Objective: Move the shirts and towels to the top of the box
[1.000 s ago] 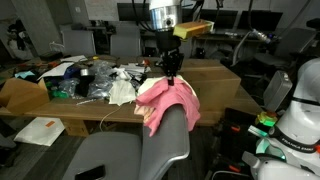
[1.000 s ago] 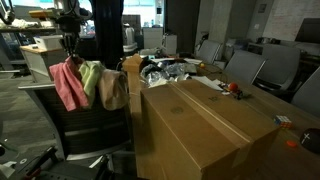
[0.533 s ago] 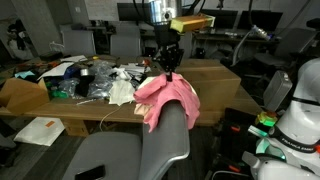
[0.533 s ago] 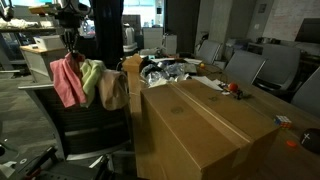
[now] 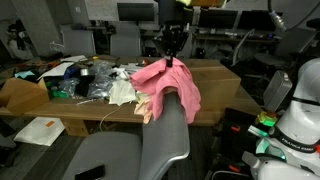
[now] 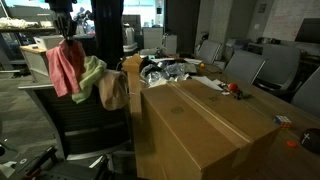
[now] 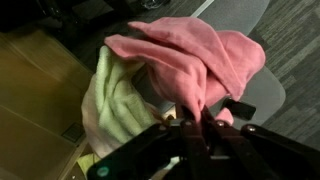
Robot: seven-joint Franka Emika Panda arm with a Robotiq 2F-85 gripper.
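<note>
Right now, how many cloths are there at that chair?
3. The pink cloth hangs from the gripper. The green cloth and the tan cloth drape over the chair back beside it. More may be hidden underneath.

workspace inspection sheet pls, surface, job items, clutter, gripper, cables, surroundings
surface: box top is bare, no cloth on it yet
job's things: pink cloth hangs from the gripper; green cloth and tan cloth are draped over the chair back
clutter: desk pile of bags and packaging behind the box
grippers: gripper above the chair back, jaws shut on the pink cloth
cables: white cable across the table edge near the chair
surroundings: office chairs beyond the box
</note>
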